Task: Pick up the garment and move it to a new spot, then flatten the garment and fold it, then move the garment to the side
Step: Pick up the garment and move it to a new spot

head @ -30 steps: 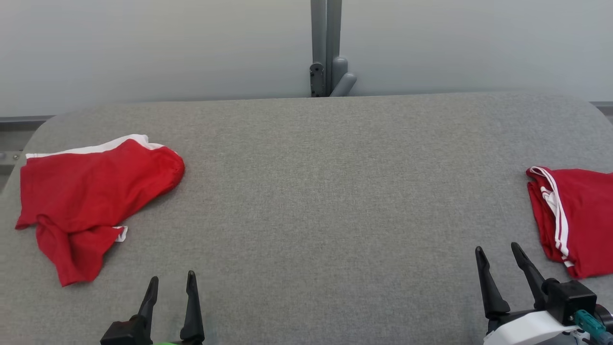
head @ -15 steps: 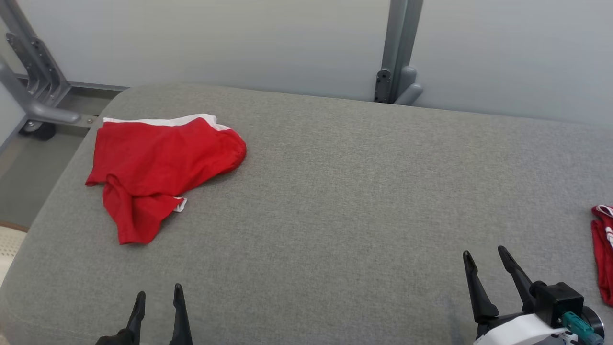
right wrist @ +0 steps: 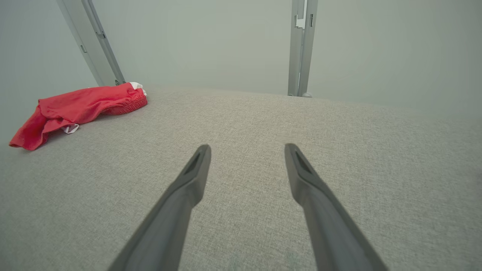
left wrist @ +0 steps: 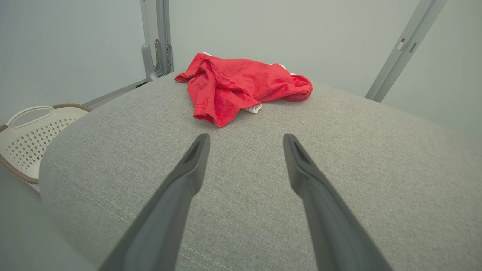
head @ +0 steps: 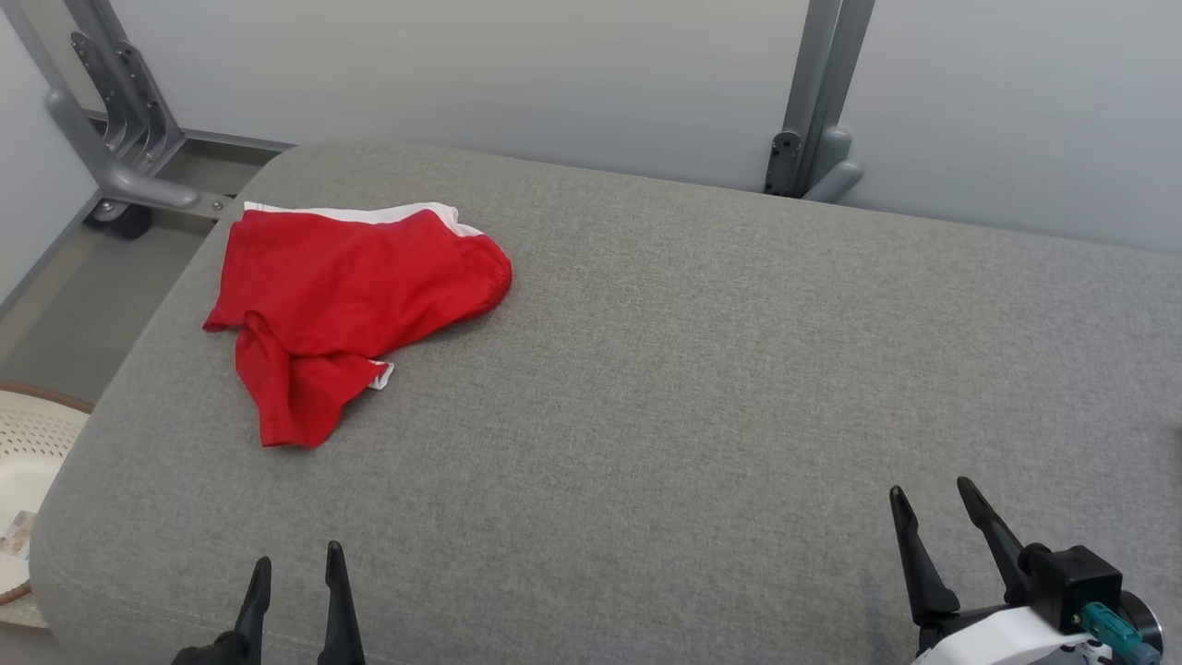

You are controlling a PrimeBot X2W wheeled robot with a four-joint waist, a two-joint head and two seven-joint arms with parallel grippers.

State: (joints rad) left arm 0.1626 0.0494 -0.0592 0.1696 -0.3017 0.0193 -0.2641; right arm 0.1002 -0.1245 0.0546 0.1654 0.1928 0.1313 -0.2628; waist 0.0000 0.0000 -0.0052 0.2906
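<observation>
A crumpled red garment (head: 342, 296) with a white band along its far edge lies on the far left of the grey padded table (head: 702, 369). The left wrist view has the garment (left wrist: 241, 84) just ahead of the fingers, and the right wrist view has the garment (right wrist: 77, 109) far off to the left. My left gripper (head: 297, 571) stands open at the near left edge, apart from the cloth. My right gripper (head: 931, 499) is open at the near right with nothing between its fingers.
A pale perforated laundry basket (head: 28, 443) stands on the floor beyond the table's left end, basket (left wrist: 34, 131) also visible from the left wrist. Grey metal posts (head: 817, 102) rise behind the table against the pale wall.
The head camera has swung left: the garment sits nearer the picture's middle, a second red garment at the right edge has left view, and the basket has come in. Both grippers stay open.
</observation>
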